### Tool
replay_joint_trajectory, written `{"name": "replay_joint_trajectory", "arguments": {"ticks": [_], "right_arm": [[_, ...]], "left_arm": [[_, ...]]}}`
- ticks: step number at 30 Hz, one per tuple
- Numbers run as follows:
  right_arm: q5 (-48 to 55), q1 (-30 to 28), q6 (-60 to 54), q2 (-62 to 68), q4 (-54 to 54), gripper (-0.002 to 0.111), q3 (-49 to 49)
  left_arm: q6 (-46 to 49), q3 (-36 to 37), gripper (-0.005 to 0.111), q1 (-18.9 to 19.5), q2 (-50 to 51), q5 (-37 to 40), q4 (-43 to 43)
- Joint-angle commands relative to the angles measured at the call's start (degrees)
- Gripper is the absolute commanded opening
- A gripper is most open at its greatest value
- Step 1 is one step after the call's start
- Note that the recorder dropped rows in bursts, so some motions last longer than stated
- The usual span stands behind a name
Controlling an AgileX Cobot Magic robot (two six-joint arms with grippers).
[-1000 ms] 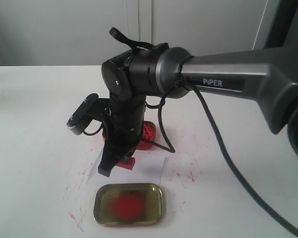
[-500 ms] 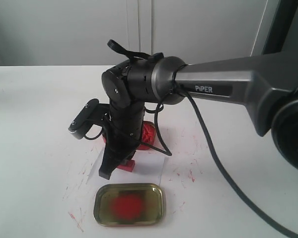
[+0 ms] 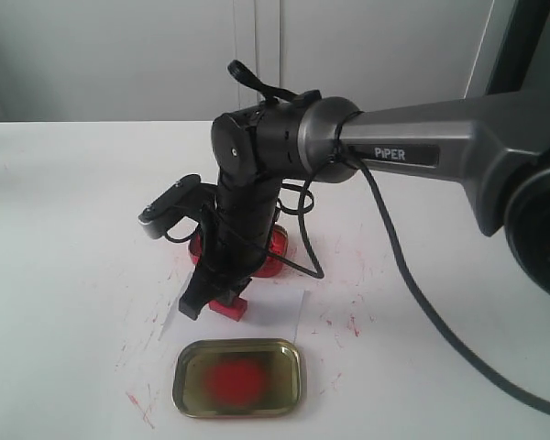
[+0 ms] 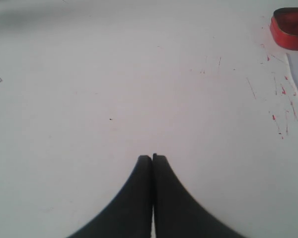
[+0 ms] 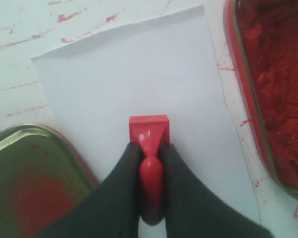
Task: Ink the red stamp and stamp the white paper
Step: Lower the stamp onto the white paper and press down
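Because the small red plastic stamp (image 5: 149, 130) looks light, rigid and smooth, you should judge it easy to lift but apt to twist or slip if squeezed off-centre. The narrow knob handle above its square base is the place to hold it. That is where the right end effector (image 5: 150, 148) has it, jaws closed down to the width of the knob, one finger on each side. The stamp stands roughly upright over the middle of the thin white rectangular sheet of paper (image 5: 139, 74), base down; whether the base is pressing the sheet or sitting just above it, you cannot tell. The paper is probably flimsy and free to slide or lift with a sticky stamp, so press straight down. The red rectangular tin of ink paste (image 5: 273, 74) lies just beside one edge of the sheet and the gold-coloured metal lid (image 3: 284, 359), smeared red inside, is near the opposite edge. The left end effector (image 4: 152, 157) holds nothing, its jaws together over a bare stretch, well apart from the paper. The white surface (image 3: 64, 229) is flat, hard and flecked with red ink around the sheet. Behind it is a pale panelled wall (image 3: 119, 55).
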Motion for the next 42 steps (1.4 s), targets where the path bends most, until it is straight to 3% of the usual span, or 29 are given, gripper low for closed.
{"name": "replay_joint_trajectory", "arguments": {"ticks": [1,19,28,42], "right_arm": [[-0.8,-0.2,0.0,-0.3,0.5,0.0,0.1],[-2.5,-0.2,0.0,1.8,0.6,0.0,0.3],[1.8,-0.2,0.0,7.8,0.6,0.0,1.2],[2.2,-0.2,0.5,5.2,0.4,0.0,1.5]], "left_arm": [[-0.3,0.4,0.0,0.2,-0.3,-0.2,-0.6],[-0.3,0.4,0.0,0.2,-0.3,-0.2,-0.6],[-0.3,0.4,0.0,0.2,-0.3,-0.2,-0.6],[-0.3,0.4,0.0,0.2,-0.3,-0.2,-0.6]]}}
